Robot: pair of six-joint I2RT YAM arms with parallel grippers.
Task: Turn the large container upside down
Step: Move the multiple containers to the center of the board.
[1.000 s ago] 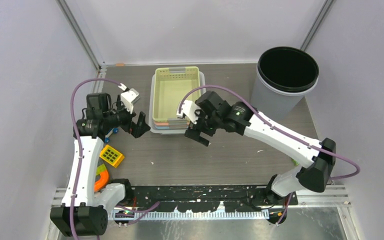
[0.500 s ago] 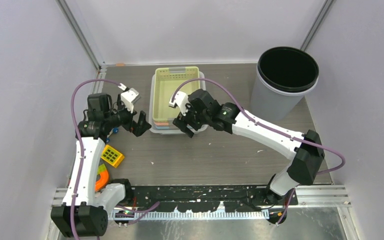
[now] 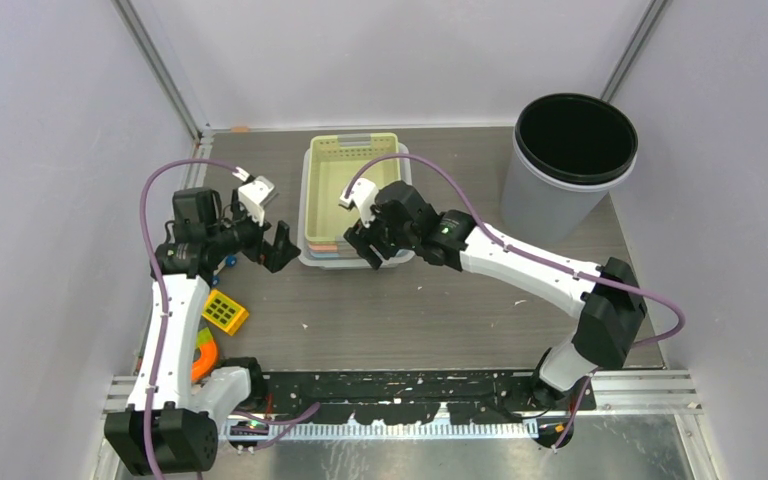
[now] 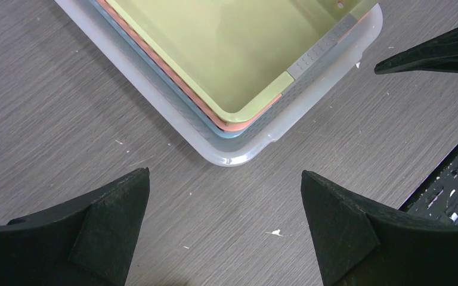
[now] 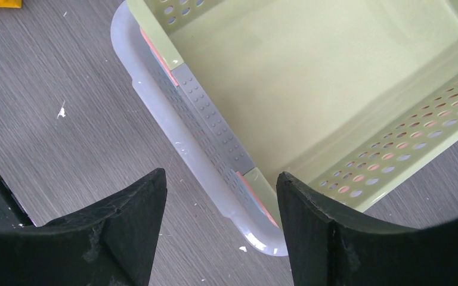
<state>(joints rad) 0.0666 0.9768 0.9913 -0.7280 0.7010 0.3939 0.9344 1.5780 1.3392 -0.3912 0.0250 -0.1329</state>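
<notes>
Tub: I see the big clear tub (image 5: 146,95) right side up on the surface (image 3: 410,310), with smaller baskets (image 3: 352,190) inside.
Right hand (image 5: 220,176): fingers apart over the tub's near rim, not clenched.
Left hand (image 4: 225,174): released, just beside the tub's corner.

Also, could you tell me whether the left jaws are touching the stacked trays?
No, the left wrist view shows the left jaws open above the table, short of the clear outer tray.

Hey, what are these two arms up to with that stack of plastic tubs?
The right gripper has its open jaws astride the near rim of a nested stack of plastic baskets, pale green innermost, translucent white outermost. The left gripper hovers open beside the stack's near left corner. Nothing is flipped yet: the stack sits upright on the grey wooden table.
</notes>
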